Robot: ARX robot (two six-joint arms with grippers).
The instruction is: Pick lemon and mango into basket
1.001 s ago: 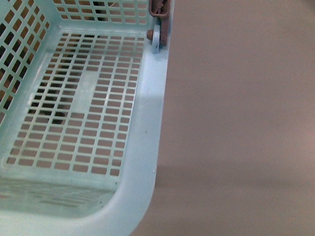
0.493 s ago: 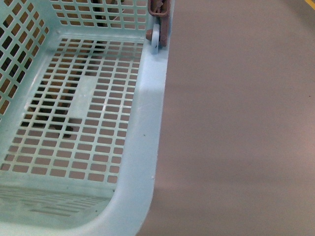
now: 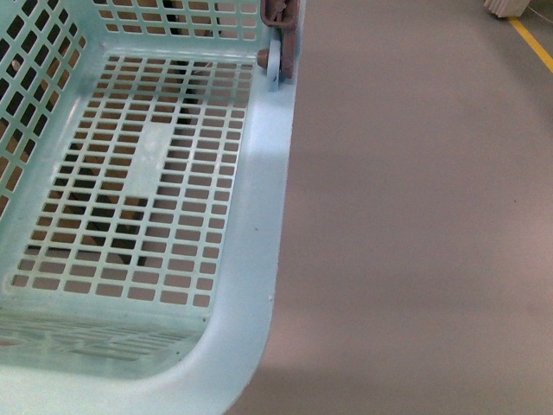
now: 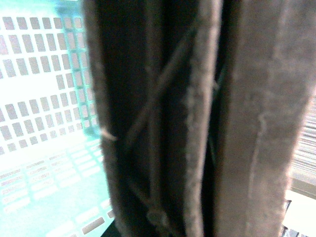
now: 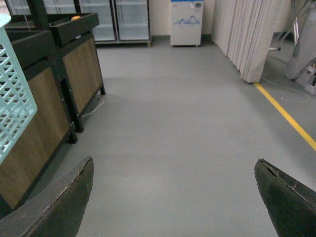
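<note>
Grey floor (image 3: pixel 415 216) fills half the front view. Teal basket (image 3: pixel 259 225) sits close under the camera, probably so the right arm can drop fruit in. It is slotted and empty, with the brown handle (image 3: pixel 281 26) at the rim. A small yellow-orange fruit is in view on the dark cabinet. Right gripper (image 5: pixel 174 168) is spread wide and holds nothing. Left gripper (image 4: pixel 217 123) is a blurred close-up by the basket, so can't tell its state.

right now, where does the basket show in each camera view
front: basket fills the picture's left half, its rim running down the middle.
left wrist: slotted wall along the picture's left side.
right wrist: a slotted corner at the picture's left edge.
shared: yellow floor line, front and right wrist views.
</note>
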